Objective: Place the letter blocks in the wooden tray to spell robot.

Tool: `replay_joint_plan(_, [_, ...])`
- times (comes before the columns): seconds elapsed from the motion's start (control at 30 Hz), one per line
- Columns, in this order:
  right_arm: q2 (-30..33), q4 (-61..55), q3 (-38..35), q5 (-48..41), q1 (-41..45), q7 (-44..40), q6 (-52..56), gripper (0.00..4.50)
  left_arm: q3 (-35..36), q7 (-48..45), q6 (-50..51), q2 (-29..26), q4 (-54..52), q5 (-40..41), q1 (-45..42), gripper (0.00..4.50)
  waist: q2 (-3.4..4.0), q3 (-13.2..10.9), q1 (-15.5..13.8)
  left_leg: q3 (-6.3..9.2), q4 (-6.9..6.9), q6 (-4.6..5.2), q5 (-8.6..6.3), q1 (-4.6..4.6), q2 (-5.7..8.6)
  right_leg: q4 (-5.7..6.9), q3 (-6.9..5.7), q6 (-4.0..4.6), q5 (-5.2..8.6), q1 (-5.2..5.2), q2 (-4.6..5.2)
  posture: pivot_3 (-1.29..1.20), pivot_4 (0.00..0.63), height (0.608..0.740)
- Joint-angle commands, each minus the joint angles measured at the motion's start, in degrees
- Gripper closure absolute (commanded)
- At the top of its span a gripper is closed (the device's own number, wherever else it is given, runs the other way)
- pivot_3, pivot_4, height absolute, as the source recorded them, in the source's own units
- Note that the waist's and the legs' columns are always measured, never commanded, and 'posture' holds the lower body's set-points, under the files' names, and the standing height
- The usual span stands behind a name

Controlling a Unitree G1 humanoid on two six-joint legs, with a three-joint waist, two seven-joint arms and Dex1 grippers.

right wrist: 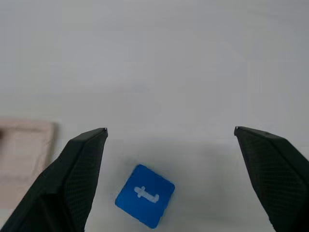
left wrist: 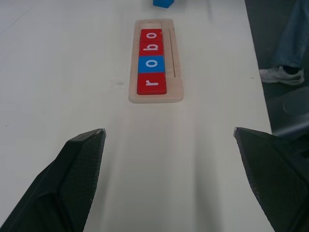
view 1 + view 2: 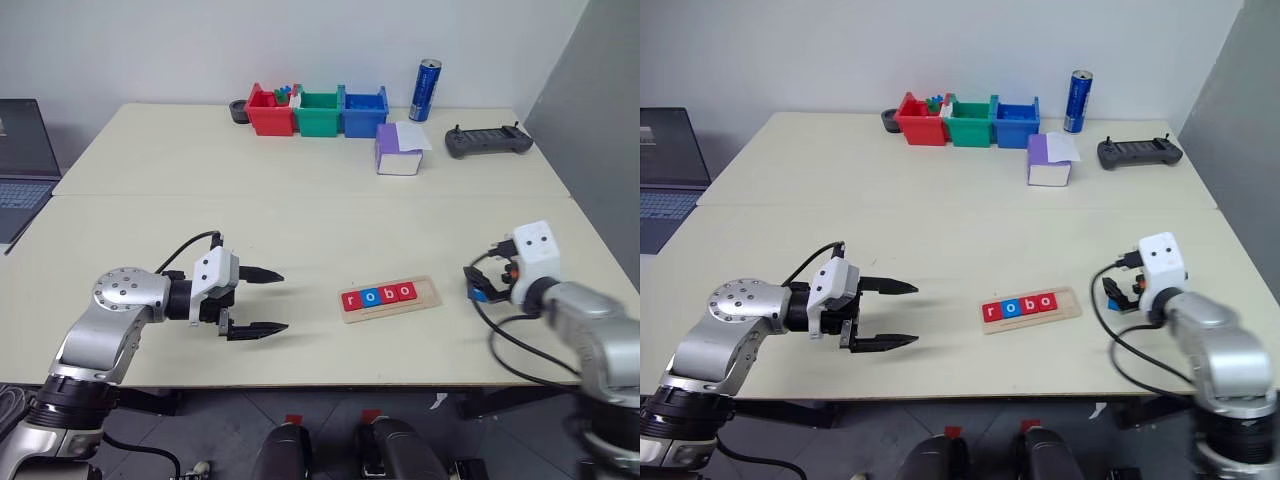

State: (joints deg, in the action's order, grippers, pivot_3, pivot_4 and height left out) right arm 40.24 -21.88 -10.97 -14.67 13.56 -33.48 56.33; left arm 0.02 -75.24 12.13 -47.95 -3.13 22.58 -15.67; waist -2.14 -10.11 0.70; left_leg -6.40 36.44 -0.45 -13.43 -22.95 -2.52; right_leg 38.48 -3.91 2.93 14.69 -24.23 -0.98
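Four letter blocks [image 3: 378, 295] spell "robo" in the wooden tray [image 3: 427, 298]; the blue "t" block [image 1: 145, 195] seemingly lies loose on the bench [image 3: 300, 210], right of it. Both grippers, left [image 3: 262, 301] and right [image 1: 169, 140], gape empty.

The wooden tray [image 2: 156, 94] is pale, smooth, matt wood. The letter blocks [image 2: 151, 61] in it look like glossy plastic, as does the blue block [image 1: 145, 195] lying between the right pincer's [image 1: 170, 133] fingers. Those fingers [image 1: 72, 179] are matt black with a fine rough grid texture. The worktop [image 3: 300, 200] is smooth, matt cream.
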Motion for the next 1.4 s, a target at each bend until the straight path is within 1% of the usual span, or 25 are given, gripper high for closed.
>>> replay_joint_plan(0.03, [7.1, 10.8, 2.0, -3.0, -2.0, -20.6, -18.4, 0.03, 2.7, 1.0, 0.4, -1.3, -3.7, 1.1, 0.9, 0.0, -0.01, 0.0, -0.2, 0.0, -0.04, 0.0, 0.0, 0.01, 0.0, -0.04, 0.0, 0.0, 0.0, 0.0, -0.01, 0.0, 0.15, 0.74])
replay_joint_plan(0.07, [9.2, 16.0, 3.9, -1.4, -1.7, -24.9, -25.0, 0.03, 3.1, 1.3, 0.8, -1.5, -4.2, 1.2, 1.3, 0.0, -0.02, 0.0, -0.1, 0.0, -0.09, 0.0, 0.0, 0.02, -0.01, -0.07, -0.01, 0.0, 0.0, 0.02, -0.02, 0.0, 0.15, 0.74])
replay_joint_plan(0.13, [11.2, 24.8, 7.1, 1.2, 0.3, -30.5, -35.6, 0.03, 3.9, 1.7, 1.3, -2.0, -5.3, 1.5, 2.3, 0.0, -0.02, 0.0, -0.1, -0.04, -0.09, 0.0, 0.0, 0.04, -0.02, -0.08, 0.03, 0.0, 0.0, 0.02, -0.04, 0.0, 0.15, 0.74])
replay_joint_plan(0.2, [11.7, 30.8, 8.9, 1.6, 2.5, -34.9, -41.9, 0.03, 4.6, 2.0, 1.9, -2.4, -6.4, 1.8, 3.5, 0.0, -0.02, 0.0, 0.1, -0.05, -0.08, -0.01, 0.01, 0.04, -0.03, -0.06, 0.03, 0.0, 0.0, 0.01, -0.04, 0.0, 0.15, 0.74])
replay_joint_plan(0.33, [10.4, 42.8, 12.5, 5.8, 8.6, -36.9, -53.2, 0.03, 5.7, 2.7, 2.8, -3.0, -8.5, 2.4, 5.5, 0.0, -0.01, 0.0, 0.3, -0.06, -0.05, -0.02, 0.02, 0.07, -0.03, 0.04, 0.06, 0.0, 0.0, 0.01, -0.03, 0.0, 0.15, 0.74])
replay_joint_plan(0.43, [8.9, 47.8, 13.4, 6.5, 11.7, -37.7, -56.6, 0.03, 6.2, 3.3, 3.3, -3.1, -9.5, 2.6, 6.4, 0.0, -0.01, 0.0, 0.3, -0.07, -0.02, -0.04, 0.02, 0.09, -0.03, 0.08, 0.06, 0.0, 0.0, 0.01, -0.03, 0.0, 0.15, 0.74])
replay_joint_plan(0.57, [7.2, 54.8, 14.3, 8.3, 14.8, -36.9, -59.2, 0.03, 5.8, 4.0, 3.6, -2.8, -10.6, 2.5, 7.1, 0.0, -0.01, 0.0, 0.2, -0.08, -0.02, -0.05, 0.03, 0.09, -0.03, 0.1, 0.08, 0.0, 0.0, 0.02, -0.02, 0.0, 0.15, 0.74])
replay_joint_plan(0.7, [6.0, 58.2, 14.1, 8.2, 14.8, -36.9, -59.5, 0.03, 5.5, 4.3, 3.9, -2.7, -10.9, 2.6, 7.2, 0.0, -0.02, 0.0, 0.2, -0.09, 0.07, -0.05, 0.03, 0.13, -0.02, 0.14, 0.09, 0.01, -0.01, 0.08, 0.01, 0.0, 0.15, 0.74])
replay_joint_plan(0.73, [5.5, 58.2, 13.7, 7.6, 14.4, -36.4, -59.0, 0.19, 5.4, 4.2, 3.8, -2.6, -10.6, 2.5, 6.9, 0.0, -0.03, 0.0, 0.2, -0.09, 0.1, -0.05, 0.03, 0.15, -0.02, 0.15, 0.09, 0.01, -0.01, 0.11, 0.01, 0.0, 0.15, 0.74])
replay_joint_plan(0.8, [4.9, 56.8, 12.9, 6.4, 13.0, -36.0, -58.3, 0.57, 5.2, 4.0, 3.7, -2.6, -10.2, 2.4, 6.6, 0.0, -0.04, 0.0, 0.2, -0.09, 0.2, -0.04, 0.02, 0.16, -0.03, 0.24, 0.1, 0.0, -0.01, 0.13, 0.02, 0.0, 0.15, 0.74])
replay_joint_plan(0.87, [4.0, 52.1, 11.3, 4.9, 10.4, -33.6, -55.1, 1.21, 4.8, 3.6, 3.4, -2.6, -9.6, 2.2, 6.0, 0.0, -0.07, 0.0, 0.2, -0.08, 0.27, -0.04, 0.02, 0.18, -0.04, 0.32, 0.09, 0.0, -0.01, 0.14, 0.02, 0.0, 0.15, 0.74])
replay_joint_plan(1.0, [2.6, 37.6, 7.4, 0.5, 3.1, -28.4, -45.6, 2.57, 3.7, 2.6, 3.1, -2.4, -8.3, 2.1, 4.6, 0.0, -0.05, 0.0, 0.2, -0.07, 0.36, -0.05, 0.02, 0.2, -0.06, 0.44, 0.09, 0.0, -0.01, 0.15, 0.03, 0.0, 0.15, 0.74])
replay_joint_plan(1.03, [2.4, 34.0, 6.9, 0.2, 1.0, -26.9, -44.0, 2.98, 3.3, 2.3, 2.9, -2.2, -7.8, 1.9, 4.2, 0.0, -0.05, 0.0, 0.2, -0.08, 0.36, -0.05, 0.02, 0.21, -0.07, 0.46, 0.1, 0.0, -0.01, 0.14, 0.02, 0.0, 0.15, 0.74])
replay_joint_plan(1.07, [2.3, 31.1, 6.4, 0.0, -0.7, -25.5, -42.6, 3.06, 2.9, 2.1, 2.7, -2.0, -7.2, 1.8, 3.7, 0.0, -0.04, 0.0, 0.1, -0.07, 0.36, -0.05, 0.02, 0.19, -0.07, 0.47, 0.09, 0.0, -0.01, 0.12, 0.02, 0.0, 0.15, 0.74])
replay_joint_plan(1.17, [1.4, 23.4, 4.6, 0.1, -4.1, -19.1, -36.1, 3.05, 1.6, 1.3, 2.0, -1.5, -5.4, 1.4, 1.8, 0.0, -0.03, 0.0, 0.0, -0.07, 0.34, -0.05, 0.02, 0.16, -0.07, 0.46, 0.09, 0.0, -0.01, 0.08, 0.02, 0.0, 0.15, 0.74])
replay_joint_plan(1.3, [-2.8, 12.9, 2.3, 3.1, -6.9, -3.9, -24.4, 3.05, 0.0, 0.2, 0.8, -0.8, -2.6, 0.6, -0.5, 0.0, -0.03, 0.0, -0.2, -0.06, 0.34, -0.04, 0.02, 0.12, -0.07, 0.45, 0.08, 0.0, -0.01, 0.05, 0.02, 0.0, 0.15, 0.74])
replay_joint_plan(1.33, [-6.2, 8.6, 0.9, 4.6, -7.9, 2.8, -18.7, 3.05, -0.4, -0.3, 0.2, -0.6, -1.7, 0.3, -1.1, 0.0, -0.03, 0.0, -0.4, -0.07, 0.34, -0.05, 0.01, 0.11, -0.07, 0.45, 0.09, 0.0, -0.01, 0.03, 0.02, 0.0, 0.15, 0.74])
replay_joint_plan(1.37, [-8.6, 5.6, -0.1, 5.6, -8.5, 7.4, -14.5, 3.05, -0.7, -0.6, -0.1, -0.5, -1.1, 0.1, -1.6, 0.0, -0.04, 0.0, -0.4, -0.06, 0.31, -0.05, 0.02, 0.06, -0.07, 0.45, 0.09, 0.0, -0.01, -0.01, 0.02, 0.0, 0.15, 0.74])
replay_joint_plan(1.4, [-12.9, 1.7, -1.1, 7.4, -9.4, 13.5, -9.7, 3.05, -1.0, -1.0, -0.5, -0.2, -0.3, -0.1, -2.2, 0.0, -0.04, 0.0, -0.5, -0.05, 0.31, -0.06, 0.01, 0.07, -0.08, 0.45, 0.08, 0.01, 0.0, -0.02, 0.02, 0.0, 0.15, 0.74])
